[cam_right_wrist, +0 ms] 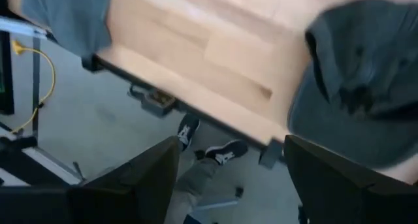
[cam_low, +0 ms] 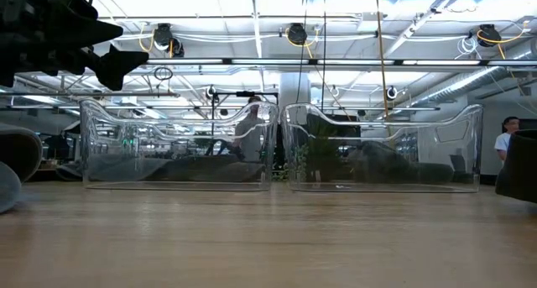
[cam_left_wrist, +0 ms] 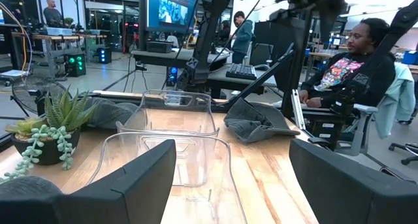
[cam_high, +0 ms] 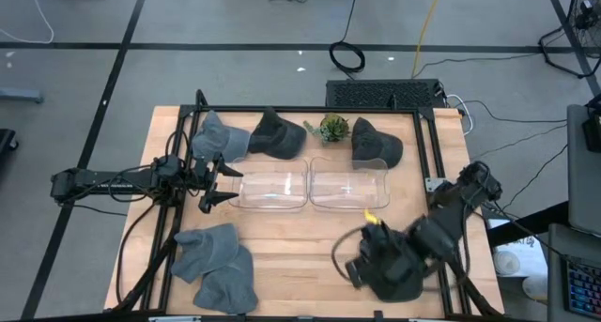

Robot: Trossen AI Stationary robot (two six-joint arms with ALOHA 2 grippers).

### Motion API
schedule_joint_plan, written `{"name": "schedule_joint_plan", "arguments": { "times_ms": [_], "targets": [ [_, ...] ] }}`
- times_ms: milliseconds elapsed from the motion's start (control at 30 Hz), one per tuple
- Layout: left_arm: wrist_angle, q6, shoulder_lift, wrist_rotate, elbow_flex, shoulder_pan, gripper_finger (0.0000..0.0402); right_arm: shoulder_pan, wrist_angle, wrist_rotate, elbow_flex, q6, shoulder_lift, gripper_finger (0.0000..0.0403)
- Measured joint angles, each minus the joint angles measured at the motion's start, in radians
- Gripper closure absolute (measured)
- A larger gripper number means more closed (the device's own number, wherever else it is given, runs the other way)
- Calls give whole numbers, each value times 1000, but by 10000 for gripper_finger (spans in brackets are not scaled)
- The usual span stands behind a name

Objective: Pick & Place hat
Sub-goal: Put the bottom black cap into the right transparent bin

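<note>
Visibility first: from above, my right arm lay across the dark hat (cam_high: 399, 277) near the table's (cam_high: 300, 242) front right corner. Most of its crown was covered, so its outline read as one dark mass with the wrist. My right gripper (cam_right_wrist: 232, 178) could not be separated from that mass in the high view. The right wrist view showed its fingers (cam_right_wrist: 124, 185) spread wide with nothing between them, above the table's front edge. The floor and a person's shoes (cam_right_wrist: 225, 152) showed beyond that edge.

In that same view the dark hat lay beside the fingers and apart from them. It was cut off by the frame, and its rounded rim reached out to the table's edge. Which way the bill pointed, and how the long axis ran, I could not tell. At table height only a dark sliver showed at the right border.

My left gripper (cam_high: 225, 184) hung just beside the left clear bin (cam_high: 272, 189), fingers (cam_left_wrist: 124, 185) wide apart and empty, aimed along both bins. The right clear bin (cam_high: 349, 184) sat touching or nearly touching its neighbour.

Other items noted:
- a blue-grey hat (cam_high: 221, 136), a dark hat (cam_high: 280, 134), a small plant (cam_high: 331, 128) and another dark hat (cam_high: 376, 142) along the back edge
- a grey pile of hats (cam_high: 216, 264) at the front left
- a seated person (cam_left_wrist: 353, 61) beyond the table
</note>
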Motion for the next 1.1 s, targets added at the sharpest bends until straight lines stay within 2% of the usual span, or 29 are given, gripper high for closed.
{"name": "schedule_joint_plan", "arguments": {
  "times_ms": [233, 400, 633, 767, 1100],
  "targets": [
    [0, 0, 0, 0, 0, 0, 96, 106, 12, -13, 0, 160, 42, 138],
    [0, 0, 0, 0, 0, 0, 96, 139, 9, -60, 0, 200, 83, 138],
    [0, 0, 0, 0, 0, 0, 96, 152, -27, -57, -10, 226, 85, 138],
    [0, 0, 0, 0, 0, 0, 96, 135, 13, -59, -87, 183, 86, 138],
    [0, 0, 0, 0, 0, 0, 96, 110, 264, -79, -326, 151, 86, 138]
  ]
}}
